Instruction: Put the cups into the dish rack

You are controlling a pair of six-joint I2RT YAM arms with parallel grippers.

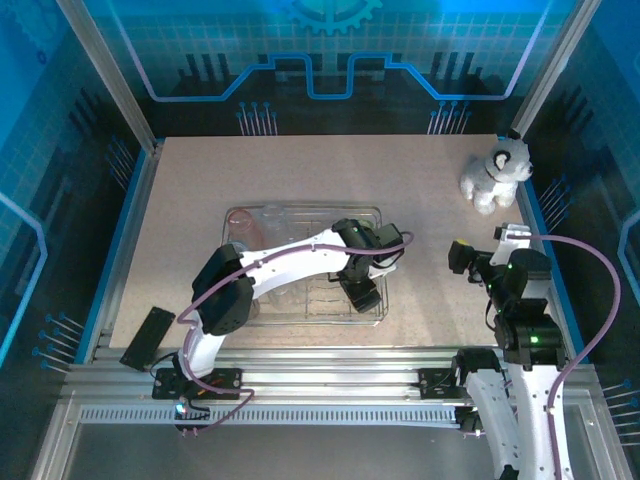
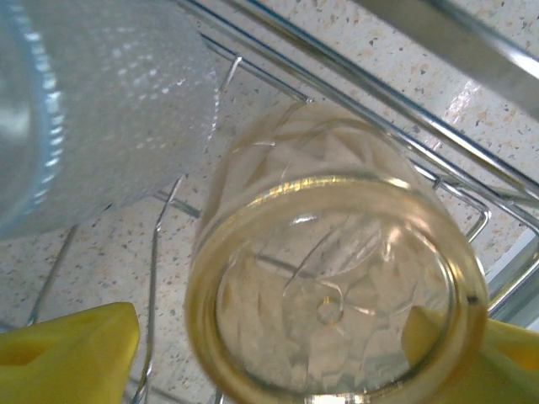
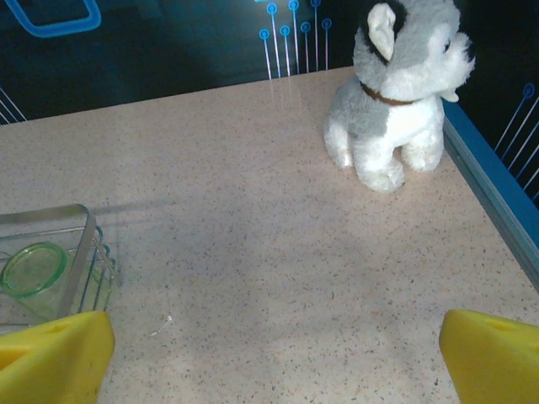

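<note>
Two claws spread wide: left claw (image 2: 274, 341) straddles amber cup (image 2: 337, 278) inside dish rack (image 2: 404, 109) (gap visible at one side); right claw (image 3: 274, 353) over tabletop (image 3: 253, 210), plush dog (image 3: 400, 101) beyond.

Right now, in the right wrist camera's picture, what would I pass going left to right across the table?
green cup → end wall of the dish rack holding it → bare tabletop → plush husky → blue table edge

A wire dish rack (image 1: 290, 208) sits in the middle, with a reddish cup (image 1: 245, 230) in its far left corner. The left gripper (image 1: 362, 292) hangs over its near right part. A plush dog (image 1: 495, 172) sits at the far right.
</note>
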